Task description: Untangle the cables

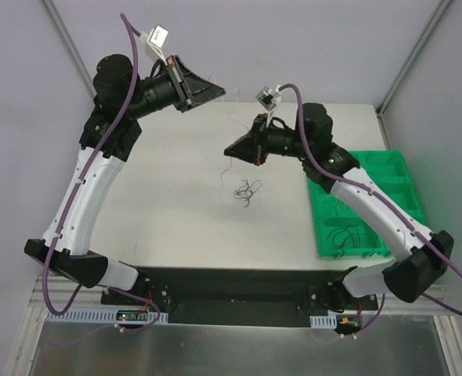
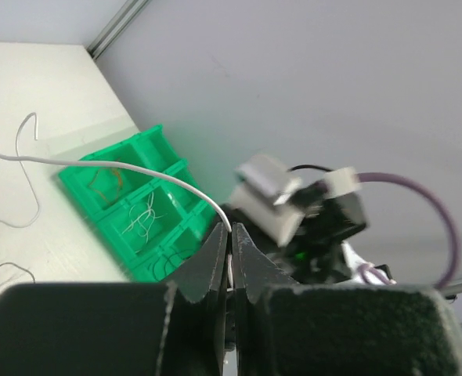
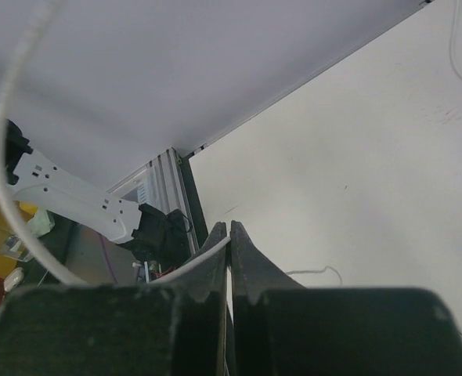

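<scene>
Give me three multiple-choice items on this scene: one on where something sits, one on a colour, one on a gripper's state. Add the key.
1. Where on the table is the tray?
A. right side
B. far left corner
C. centre

2. What colour is the wire in the left gripper?
A. red
B. white
C. blue

3. How is the right gripper?
A. wide open
B. holding the tray
C. shut on the wire

Key:
1 A, the top view shows it along the right edge.
2 B, the left wrist view shows a white strand pinched there.
3 C, the right wrist view shows it closed with the strand caught in it.
</scene>
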{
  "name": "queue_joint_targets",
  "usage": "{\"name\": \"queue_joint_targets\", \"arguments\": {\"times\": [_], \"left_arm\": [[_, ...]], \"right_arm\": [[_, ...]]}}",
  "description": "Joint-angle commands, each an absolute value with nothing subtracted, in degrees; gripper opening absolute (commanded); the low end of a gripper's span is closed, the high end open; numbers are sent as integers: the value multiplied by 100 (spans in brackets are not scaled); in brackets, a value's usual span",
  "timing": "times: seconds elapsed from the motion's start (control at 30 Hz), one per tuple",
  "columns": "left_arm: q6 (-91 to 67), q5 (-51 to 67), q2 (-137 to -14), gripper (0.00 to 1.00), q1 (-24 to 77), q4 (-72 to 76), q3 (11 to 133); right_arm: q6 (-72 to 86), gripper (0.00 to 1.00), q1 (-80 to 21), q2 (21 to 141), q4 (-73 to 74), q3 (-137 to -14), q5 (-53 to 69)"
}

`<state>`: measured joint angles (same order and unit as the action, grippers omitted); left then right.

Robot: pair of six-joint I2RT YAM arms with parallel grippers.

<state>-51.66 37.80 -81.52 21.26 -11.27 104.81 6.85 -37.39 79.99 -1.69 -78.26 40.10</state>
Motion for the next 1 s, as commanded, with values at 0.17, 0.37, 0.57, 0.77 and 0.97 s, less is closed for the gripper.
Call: {"name": "queue_joint_targets", "arguments": {"times": [0.17, 0.37, 0.57, 0.77, 0.97], "left_arm": [[-4667, 3490, -7524, 26, 2065, -905, 9485], [-4386, 3410, -7392, 62, 2057, -923, 8887], [-4166, 3814, -7646, 71, 2214, -932, 8333], [-3587, 4192, -7936, 68, 2663, -932, 8139], [-3288, 4061, -7901, 57, 2681, -958, 7989]], "right_arm": [[712, 0, -3762, 7014, 1080, -9991, 3560], [536, 0, -3753, 7136, 1599, -11380, 3059], [562, 0, -3744, 7400, 1793, -12120, 2778], [668, 0, -3718, 7637, 1775, -12559, 2725], [773, 0, -3709, 7796, 1802, -12823, 2646]]}}
